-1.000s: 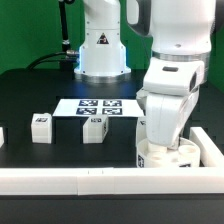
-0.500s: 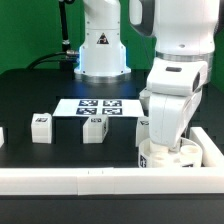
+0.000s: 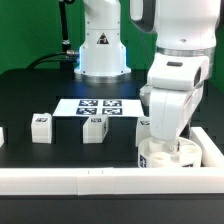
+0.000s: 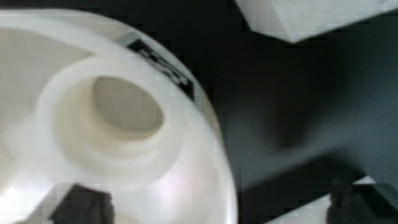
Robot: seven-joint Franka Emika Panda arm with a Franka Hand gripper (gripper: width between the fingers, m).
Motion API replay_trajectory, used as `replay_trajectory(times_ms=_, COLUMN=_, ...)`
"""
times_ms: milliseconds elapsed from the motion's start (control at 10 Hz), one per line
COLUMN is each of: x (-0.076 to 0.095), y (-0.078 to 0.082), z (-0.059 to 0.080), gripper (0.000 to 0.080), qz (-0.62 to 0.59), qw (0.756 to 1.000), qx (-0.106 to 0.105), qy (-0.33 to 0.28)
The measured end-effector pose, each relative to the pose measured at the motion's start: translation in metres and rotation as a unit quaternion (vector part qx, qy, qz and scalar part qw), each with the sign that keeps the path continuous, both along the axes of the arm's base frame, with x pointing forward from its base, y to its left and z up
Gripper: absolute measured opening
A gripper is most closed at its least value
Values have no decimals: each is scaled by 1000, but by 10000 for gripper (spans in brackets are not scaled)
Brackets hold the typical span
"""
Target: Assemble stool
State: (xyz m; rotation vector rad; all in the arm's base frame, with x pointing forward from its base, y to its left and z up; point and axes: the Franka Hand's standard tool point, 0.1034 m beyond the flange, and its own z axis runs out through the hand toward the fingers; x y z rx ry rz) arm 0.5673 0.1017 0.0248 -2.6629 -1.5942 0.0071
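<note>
Claw (image 4: pixel 222 203) jaws apart, straddling the rim of the seat (image 4: pixel 63 60): one fingertip (image 4: pixel 80 205) over the disc, the other clear of its edge, nothing clamped. Seat lies flat on the counter (image 3: pixel 30 95), tucked into the corner of the border bars (image 3: pixel 70 178) at the exterior view's right. Reads as a release: lift straight up, no sideways drag, or a finger could nudge the seat out of the corner. Nearest leg (image 3: pixel 146 124) sits just beside the arm, so watch it on retreat. Second leg (image 3: pixel 94 127) and third leg (image 3: pixel 41 127) stand well apart toward the exterior view's left, in front of the marker board (image 3: pixel 98 105).
</note>
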Motion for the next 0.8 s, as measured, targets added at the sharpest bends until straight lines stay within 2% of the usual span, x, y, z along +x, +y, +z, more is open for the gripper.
replay_trajectory(times_ms=100, x=2, y=-2, z=11, gripper=639, qz=-4, qw=1000, qx=-2, qy=-1)
replay_trajectory(times_ms=300, x=4, y=-5, z=33, gripper=647, qz=-12, qw=1000, qx=-5, qy=-9)
replay_trajectory(times_ms=400, x=7, y=-13, z=41, gripper=649, qz=-17, qw=1000, qx=-7, qy=-15)
replay_trajectory(times_ms=700, x=1, y=-53, z=49, gripper=649, qz=-26, qw=999, qx=-14, qy=-20)
replay_trajectory(times_ms=800, x=1, y=-51, z=48, gripper=649, qz=-34, qw=999, qx=-13, qy=-19)
